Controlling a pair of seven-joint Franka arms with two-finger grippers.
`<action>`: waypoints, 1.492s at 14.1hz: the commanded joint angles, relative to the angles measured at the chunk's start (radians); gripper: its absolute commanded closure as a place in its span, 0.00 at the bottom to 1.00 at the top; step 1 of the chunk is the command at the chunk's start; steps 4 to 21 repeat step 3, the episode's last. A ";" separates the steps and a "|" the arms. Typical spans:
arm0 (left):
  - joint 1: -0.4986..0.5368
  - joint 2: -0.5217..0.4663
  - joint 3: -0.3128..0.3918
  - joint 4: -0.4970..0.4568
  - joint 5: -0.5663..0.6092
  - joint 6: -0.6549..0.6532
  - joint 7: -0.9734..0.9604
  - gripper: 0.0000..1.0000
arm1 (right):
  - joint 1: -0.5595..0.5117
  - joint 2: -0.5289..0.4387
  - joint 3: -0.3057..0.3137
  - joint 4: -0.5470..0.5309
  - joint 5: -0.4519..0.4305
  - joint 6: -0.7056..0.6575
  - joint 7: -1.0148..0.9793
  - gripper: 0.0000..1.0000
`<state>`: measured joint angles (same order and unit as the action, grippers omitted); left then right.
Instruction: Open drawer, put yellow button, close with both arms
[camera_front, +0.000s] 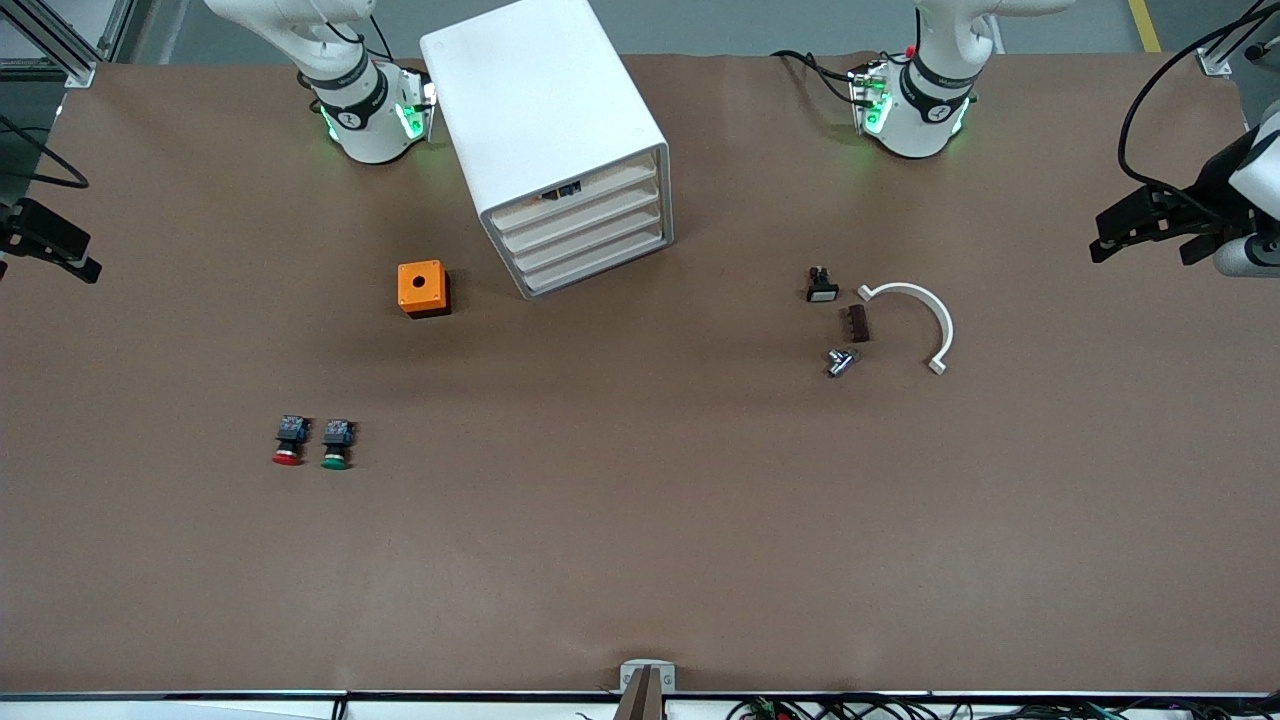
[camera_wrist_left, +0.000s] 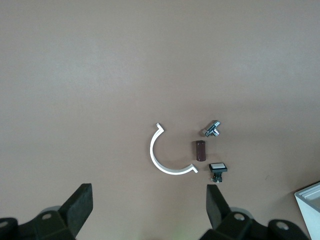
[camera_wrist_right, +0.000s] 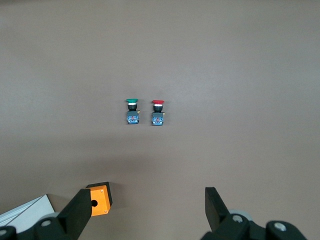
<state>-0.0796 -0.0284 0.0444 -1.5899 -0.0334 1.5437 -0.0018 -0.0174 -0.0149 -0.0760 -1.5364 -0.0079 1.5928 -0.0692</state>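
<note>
The white cabinet (camera_front: 540, 100) stands between the two arm bases, and all four of its drawers are shut. The top drawer (camera_front: 590, 192) has a small dark thing in the slot above its front; I cannot tell what it is. The yellow button shows beside the cabinet. My left gripper (camera_front: 1145, 240) hangs open and empty over the left arm's end of the table, and it also shows in the left wrist view (camera_wrist_left: 148, 192). My right gripper (camera_front: 45, 262) hangs open and empty over the right arm's end, and it also shows in the right wrist view (camera_wrist_right: 147, 195).
The yellow button, an orange box with a hole (camera_front: 424, 288), sits beside the cabinet. A red-capped button (camera_front: 289, 440) and a green-capped button (camera_front: 336, 443) lie nearer the front camera. Toward the left arm's end lie a white curved clip (camera_front: 915, 320), a white-capped switch (camera_front: 821, 285), a brown block (camera_front: 857, 323) and a metal fitting (camera_front: 840, 361).
</note>
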 joint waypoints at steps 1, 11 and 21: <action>0.000 0.004 -0.001 0.018 0.010 -0.022 -0.003 0.00 | -0.013 -0.014 0.015 -0.005 -0.018 -0.005 0.014 0.00; 0.003 0.005 -0.001 0.018 0.010 -0.022 -0.001 0.00 | -0.013 -0.014 0.015 -0.005 -0.018 -0.004 0.014 0.00; 0.003 0.005 -0.001 0.018 0.010 -0.022 -0.001 0.00 | -0.013 -0.014 0.015 -0.005 -0.018 -0.004 0.014 0.00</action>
